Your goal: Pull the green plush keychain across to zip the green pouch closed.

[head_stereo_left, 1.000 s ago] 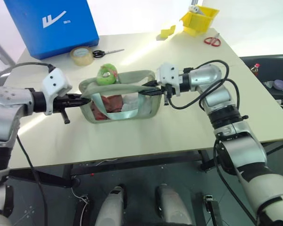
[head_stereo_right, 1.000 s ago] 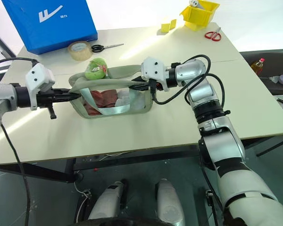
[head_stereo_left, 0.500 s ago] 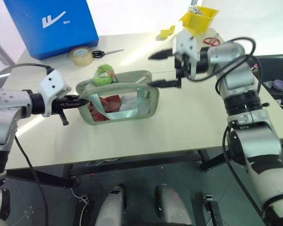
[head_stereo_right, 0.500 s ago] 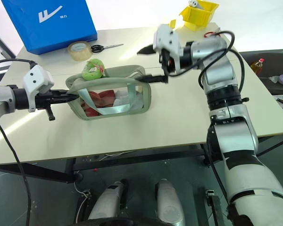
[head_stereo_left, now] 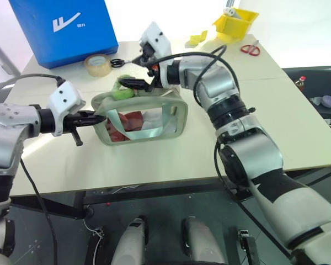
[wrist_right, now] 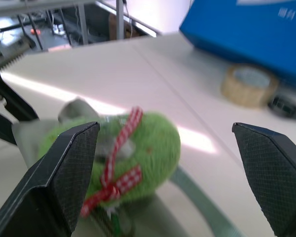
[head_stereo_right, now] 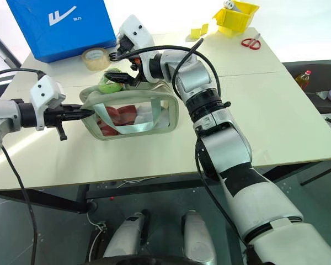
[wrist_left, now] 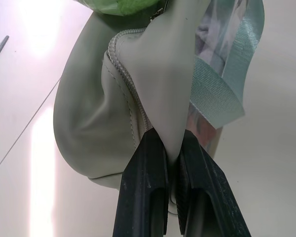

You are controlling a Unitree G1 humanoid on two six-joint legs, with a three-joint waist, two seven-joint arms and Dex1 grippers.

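Observation:
The green pouch (head_stereo_left: 174, 118) lies mid-table, pale sage with clear sides and red contents, its zipper open along the top. The green plush keychain (head_stereo_left: 120, 90) sits at the pouch's top left end; in the right wrist view the keychain (wrist_right: 148, 143) is lime plush with a red-checked ribbon. My right gripper (head_stereo_left: 131, 72) is open, its fingers straddling the keychain. My left gripper (head_stereo_left: 99, 117) is shut on the pouch's left end, with the fabric (wrist_left: 163, 89) pinched between its black fingers (wrist_left: 143, 197).
A big blue box (head_stereo_left: 60, 30) stands at the back left, with a tape roll (head_stereo_left: 96, 64) and black scissors (head_stereo_left: 124, 62) in front of it. At the back right are a yellow bin (head_stereo_left: 234, 23) and red scissors (head_stereo_left: 249, 48).
My right gripper let go of the pouch's right end, opened wide, and swung up and across to the left end over the keychain. The left gripper kept its hold and place.

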